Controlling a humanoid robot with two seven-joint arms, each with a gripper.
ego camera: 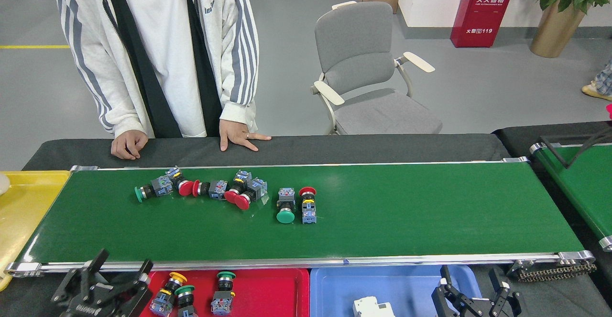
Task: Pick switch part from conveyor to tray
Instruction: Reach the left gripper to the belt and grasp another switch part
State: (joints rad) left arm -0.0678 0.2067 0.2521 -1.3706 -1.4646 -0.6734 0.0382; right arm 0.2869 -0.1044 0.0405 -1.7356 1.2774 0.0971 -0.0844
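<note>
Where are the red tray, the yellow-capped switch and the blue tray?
red tray (277,293): head view, bare floor.
yellow-capped switch (178,277): head view, yellow cap.
blue tray (406,290): head view, bare floor.

Red fire extinguisher cabinet (483,11) on the floor by the far wall: white Chinese characters, bottom line ends in "119". Person's jacket (209,8) has small chest lettering, unreadable.

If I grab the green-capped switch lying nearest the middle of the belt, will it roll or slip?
The green-capped switch lies on its side; its round cap probably lets it roll when nudged. Its boxy rear likely grips better than the smooth dome. A red-capped switch sits close beside, so it may get bumped.
</note>
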